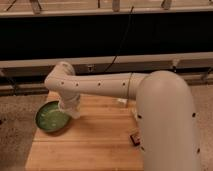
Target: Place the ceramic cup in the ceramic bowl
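The green ceramic bowl (50,119) sits at the left edge of the wooden table (85,147). My white arm reaches from the lower right across the table and bends down at the wrist. The gripper (70,109) hangs at the bowl's right rim, well above the table. A pale whitish mass at the arm's end blends with the gripper, so I cannot make out the ceramic cup as a separate thing.
A small dark object (135,138) lies at the table's right side, half hidden by my arm. A small white thing (121,102) peeks out behind the arm. Speckled floor (17,145) lies left of the table, and a dark wall with a rail stands behind.
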Controlling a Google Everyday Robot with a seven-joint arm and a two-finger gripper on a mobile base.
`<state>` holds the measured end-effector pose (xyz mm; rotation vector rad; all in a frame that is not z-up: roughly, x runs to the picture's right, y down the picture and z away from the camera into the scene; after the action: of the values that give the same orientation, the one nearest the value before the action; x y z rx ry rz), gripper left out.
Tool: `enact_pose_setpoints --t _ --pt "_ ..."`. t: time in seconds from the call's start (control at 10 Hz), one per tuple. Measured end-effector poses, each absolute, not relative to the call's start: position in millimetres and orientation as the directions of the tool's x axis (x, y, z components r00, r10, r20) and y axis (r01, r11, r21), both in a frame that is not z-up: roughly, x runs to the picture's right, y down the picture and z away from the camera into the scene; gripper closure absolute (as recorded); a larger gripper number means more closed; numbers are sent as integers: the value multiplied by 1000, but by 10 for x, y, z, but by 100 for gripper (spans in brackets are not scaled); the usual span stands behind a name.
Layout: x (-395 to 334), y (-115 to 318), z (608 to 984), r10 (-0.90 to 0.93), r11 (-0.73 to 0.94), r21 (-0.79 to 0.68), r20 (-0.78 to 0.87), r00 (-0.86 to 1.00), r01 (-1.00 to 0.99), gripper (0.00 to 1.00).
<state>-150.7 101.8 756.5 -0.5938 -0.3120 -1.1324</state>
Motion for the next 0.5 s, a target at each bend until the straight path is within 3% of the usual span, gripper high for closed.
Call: enact_pose_setpoints --t 0.5 --pt "-1853 832 7273 -752 288 -181 565 339 940 100"
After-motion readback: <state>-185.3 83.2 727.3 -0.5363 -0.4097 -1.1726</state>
